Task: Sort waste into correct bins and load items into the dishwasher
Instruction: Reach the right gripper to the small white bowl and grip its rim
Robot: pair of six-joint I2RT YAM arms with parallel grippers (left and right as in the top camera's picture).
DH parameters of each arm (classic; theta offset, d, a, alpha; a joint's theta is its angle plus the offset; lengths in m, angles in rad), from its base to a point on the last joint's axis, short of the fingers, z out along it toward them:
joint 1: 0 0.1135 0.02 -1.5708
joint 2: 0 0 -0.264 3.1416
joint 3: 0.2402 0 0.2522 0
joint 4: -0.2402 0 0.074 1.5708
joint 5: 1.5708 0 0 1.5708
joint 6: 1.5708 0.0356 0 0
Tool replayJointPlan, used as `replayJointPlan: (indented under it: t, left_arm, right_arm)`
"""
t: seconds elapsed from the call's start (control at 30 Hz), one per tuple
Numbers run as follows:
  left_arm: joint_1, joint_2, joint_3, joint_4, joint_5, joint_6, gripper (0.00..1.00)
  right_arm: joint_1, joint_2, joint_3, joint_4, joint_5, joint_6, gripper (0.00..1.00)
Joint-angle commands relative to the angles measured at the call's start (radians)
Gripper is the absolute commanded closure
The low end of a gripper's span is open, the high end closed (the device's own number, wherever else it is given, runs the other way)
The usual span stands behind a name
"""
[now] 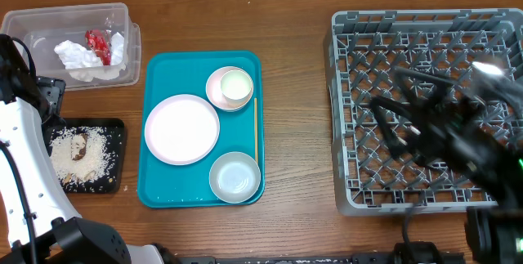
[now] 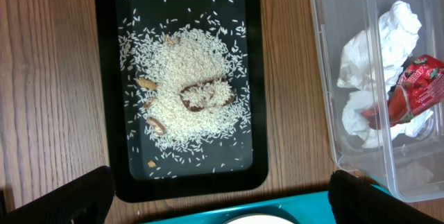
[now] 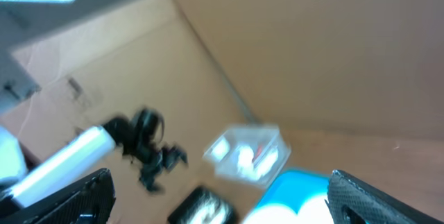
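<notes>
A teal tray holds a white plate, a pink bowl with a cup inside, a pale blue bowl and a wooden chopstick. A black tray holds rice and food scraps. A clear bin holds crumpled tissue and a red wrapper. My left gripper is open and empty above the black tray's far edge. My right gripper is open and empty, blurred, raised over the grey dish rack.
The dish rack fills the right side of the table and holds no dishes. The right arm is motion-blurred above it. A cardboard wall stands behind the table. Bare wood lies between the teal tray and the rack.
</notes>
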Motion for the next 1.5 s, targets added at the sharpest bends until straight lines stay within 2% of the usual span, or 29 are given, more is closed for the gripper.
replayJointPlan:
  t: [0.0,0.03,0.1,0.17,0.3,0.43,0.53,0.7,0.93,1.0,1.07,1.13,1.23,1.47]
  left_arm:
    - [0.002,0.002,0.002,-0.002,-0.018,0.016,0.00]
    - [0.002,0.002,0.002,-0.002,-0.018,0.016,0.00]
    - [0.002,0.002,0.002,-0.002,-0.018,0.015,0.00]
    - [0.002,0.002,0.002,-0.002,-0.018,0.016,0.00]
    - [0.002,0.002,0.002,-0.002,-0.018,0.016,0.00]
    - [0.002,0.002,0.002,-0.002,-0.018,0.016,0.00]
    - [0.002,0.002,0.002,-0.002,-0.018,0.016,0.00]
    - [0.002,0.002,0.002,-0.002,-0.018,0.016,0.00]
    - [0.002,0.002,0.002,-0.002,-0.018,0.016,0.00]
    - [0.002,0.002,0.002,-0.003,-0.018,0.016,0.00]
    - [0.002,0.002,0.002,-0.002,-0.018,0.015,0.00]
    - [0.002,0.002,0.002,-0.003,-0.018,0.016,0.00]
    - [0.001,0.002,0.002,-0.003,-0.017,0.015,0.00]
    - [0.001,0.002,0.002,-0.003,-0.018,0.016,0.00]
  right_arm:
    - [0.181,0.106,0.047,-0.119,0.104,-0.170,0.01]
    - [0.246,0.128,0.047,-0.151,0.198,-0.195,0.01]
    - [0.487,0.212,0.047,-0.225,0.576,-0.223,0.01]
    - [0.674,0.294,0.048,-0.243,0.803,-0.222,0.01]
    - [0.931,0.478,0.059,-0.235,1.001,-0.206,0.00]
    - [1.053,0.683,0.090,-0.230,1.003,-0.199,0.00]
    - [1.101,0.803,0.096,-0.195,0.967,-0.199,0.00]
    - [1.130,0.922,0.096,-0.108,0.753,-0.217,0.00]
    - [1.130,1.014,0.096,-0.120,0.899,-0.237,0.01]
    - [1.130,1.030,0.096,-0.131,0.906,-0.237,0.09]
    - [1.130,1.043,0.096,-0.138,0.906,-0.233,0.26]
    - [1.130,1.046,0.096,-0.137,0.905,-0.225,0.36]
    - [1.134,1.048,0.095,-0.138,0.906,-0.210,0.41]
    - [1.143,1.080,0.095,-0.125,0.924,-0.176,0.44]
